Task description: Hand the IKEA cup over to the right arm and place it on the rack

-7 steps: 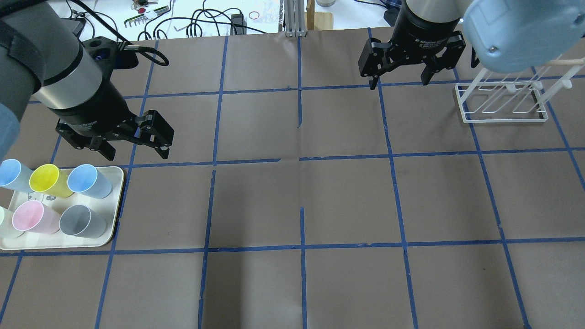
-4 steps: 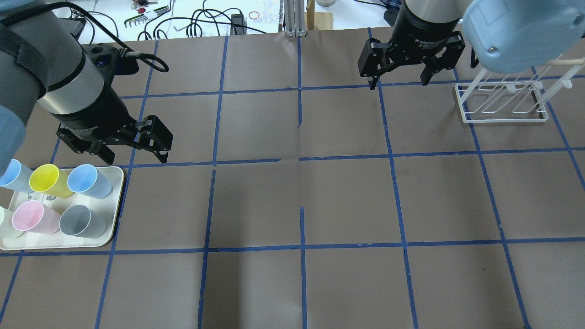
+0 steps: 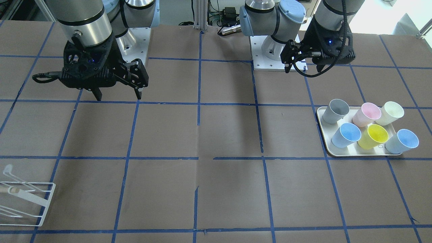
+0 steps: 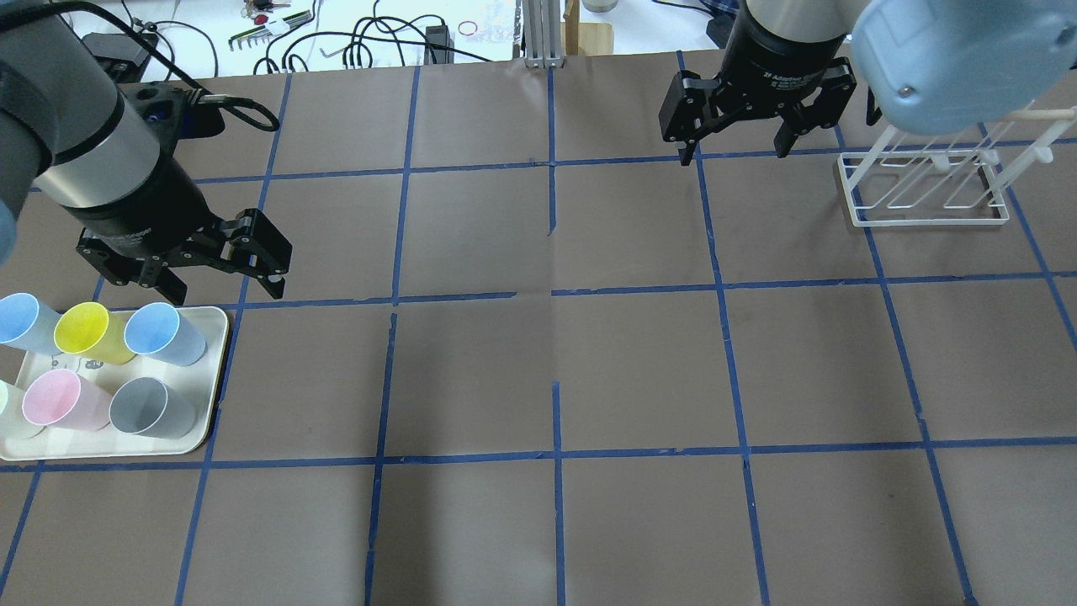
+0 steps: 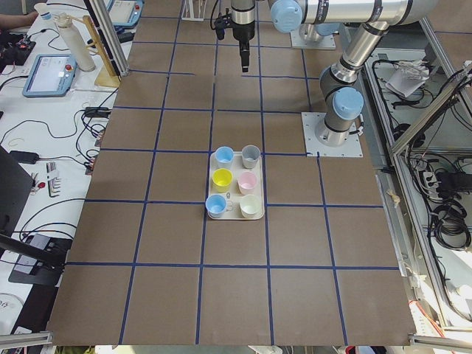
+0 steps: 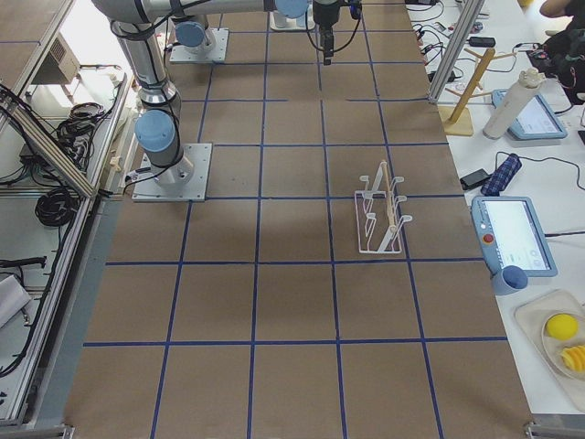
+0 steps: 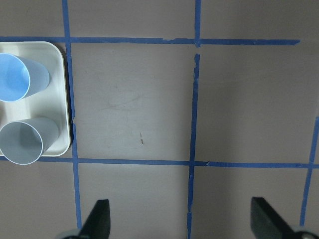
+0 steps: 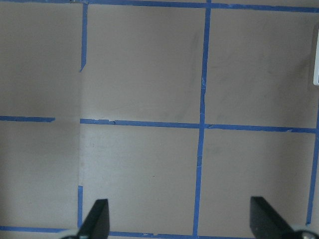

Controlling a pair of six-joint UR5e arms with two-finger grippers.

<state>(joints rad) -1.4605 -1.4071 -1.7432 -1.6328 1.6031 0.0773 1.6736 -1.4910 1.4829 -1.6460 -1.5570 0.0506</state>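
Brown paper covers the table (image 4: 639,370), matte and lightly creased, ruled into squares by blue tape. Benches with cables and tablets flank it in the side views.

Cream rectangular tray (image 4: 210,404), smooth with rounded corners, sits at the robot's left end. Six tapered plastic cups stand on it in two rows. The IKEA cup (image 4: 164,334), pale blue, occupies a corner near the left gripper (image 4: 225,290). Beside it stands the yellow cup (image 4: 88,332), then a second blue cup (image 4: 21,320). The grey cup (image 4: 151,406) is in the other row.

Left gripper hangs above the paper just beyond the tray, fingers spread, touching nothing. Right gripper (image 4: 737,151) hangs near the rack (image 4: 925,222), fingers likewise spread and empty.

The rack, thin white wire with slanted prongs, stands at the robot's right end, well apart from the tray. A blue joint cap partly masks it overhead. The exterior right view shows it whole. The overhead crops the sixth cup (image 3: 391,113), but the front-facing view shows it complete.
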